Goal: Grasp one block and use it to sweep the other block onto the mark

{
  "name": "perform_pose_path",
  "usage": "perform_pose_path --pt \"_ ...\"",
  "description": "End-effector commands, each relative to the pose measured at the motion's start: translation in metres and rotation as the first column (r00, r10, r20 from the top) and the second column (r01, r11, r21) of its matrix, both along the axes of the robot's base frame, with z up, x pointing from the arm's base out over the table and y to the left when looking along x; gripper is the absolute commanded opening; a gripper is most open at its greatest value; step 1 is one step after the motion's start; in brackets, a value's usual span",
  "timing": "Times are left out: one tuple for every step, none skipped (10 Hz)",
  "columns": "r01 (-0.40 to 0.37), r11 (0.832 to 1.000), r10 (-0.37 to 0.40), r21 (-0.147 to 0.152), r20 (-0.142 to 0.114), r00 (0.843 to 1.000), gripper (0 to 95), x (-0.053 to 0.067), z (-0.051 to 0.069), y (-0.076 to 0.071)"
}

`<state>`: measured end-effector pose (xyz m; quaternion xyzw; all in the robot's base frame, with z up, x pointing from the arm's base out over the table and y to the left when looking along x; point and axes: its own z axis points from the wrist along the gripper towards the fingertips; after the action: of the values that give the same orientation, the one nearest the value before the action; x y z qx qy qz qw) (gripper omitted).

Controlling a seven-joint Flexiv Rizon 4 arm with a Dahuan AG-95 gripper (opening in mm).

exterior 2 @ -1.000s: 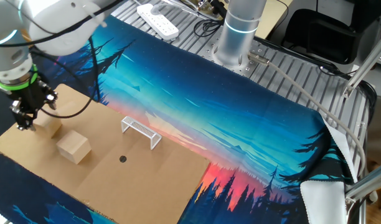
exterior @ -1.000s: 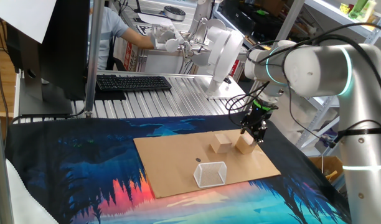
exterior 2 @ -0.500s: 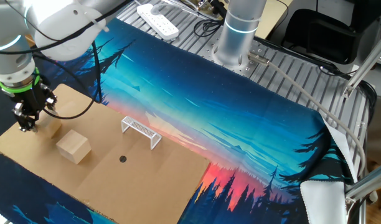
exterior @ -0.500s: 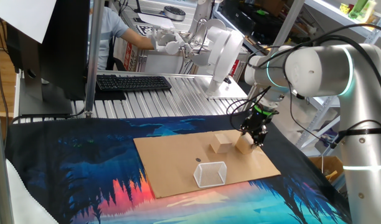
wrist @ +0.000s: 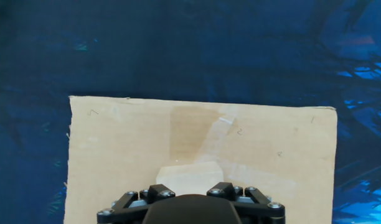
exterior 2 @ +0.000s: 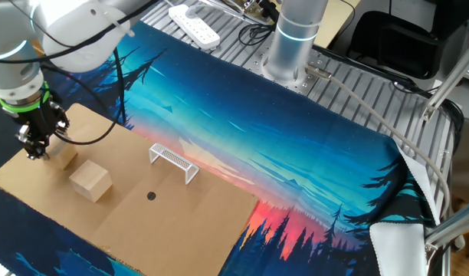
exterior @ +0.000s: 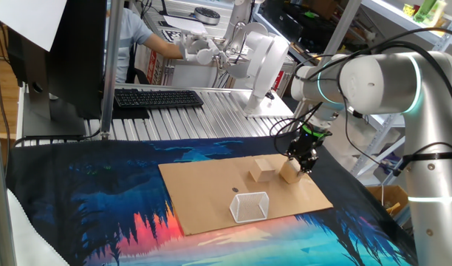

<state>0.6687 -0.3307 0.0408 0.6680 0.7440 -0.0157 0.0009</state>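
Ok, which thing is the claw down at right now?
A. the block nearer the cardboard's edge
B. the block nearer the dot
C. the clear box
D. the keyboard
A: the claw sits down at the edge block, while the other block, nearer the dot, stands free.

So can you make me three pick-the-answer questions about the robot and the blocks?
1. Where is the gripper?
A. over the clear box
B. at the far block
C. by the keyboard

2. How many wooden blocks are on the cardboard sheet?
A. one
B. two
C. four

3. How is the free block sitting?
A. flat on the cardboard
B. up in the air
C. inside the clear box

Answers:
1 B, the fingers reach down onto the block at the edge.
2 B, two show.
3 A, it rests apart from the clear box.
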Motion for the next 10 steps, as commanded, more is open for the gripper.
perform_pose_path --pt "0.012 1.0 -0.012 0.005 -0.003 1.0 0.0 0.002 -0.001 0.0" --pt "0.024 1.0 -0.024 0.004 -0.002 1.0 0.0 0.003 -0.001 0.001" --pt "0.03 1.0 -0.03 0.0 -0.002 1.0 0.0 0.003 0.0 0.003" --pt "0.038 0.999 -0.038 -0.001 -0.002 0.999 0.0 0.004 0.0 0.004" --pt "0.051 0.999 -0.051 -0.002 -0.001 0.999 0.0 0.005 0.0 0.008" --pt "0.057 0.998 -0.057 -0.003 -0.001 0.998 0.0 0.006 0.0 0.009" --pt "0.061 0.998 -0.061 -0.001 -0.001 0.998 0.0 0.007 0.0 0.011" --pt "0.062 0.998 -0.062 -0.001 -0.001 0.998 0.0 0.007 0.0 0.011" --pt "0.064 0.998 -0.064 -0.001 -0.001 0.998 0.0 0.007 -0.001 0.013" --pt "0.071 0.997 -0.071 0.0 -0.001 0.997 0.0 0.006 -0.002 0.015"
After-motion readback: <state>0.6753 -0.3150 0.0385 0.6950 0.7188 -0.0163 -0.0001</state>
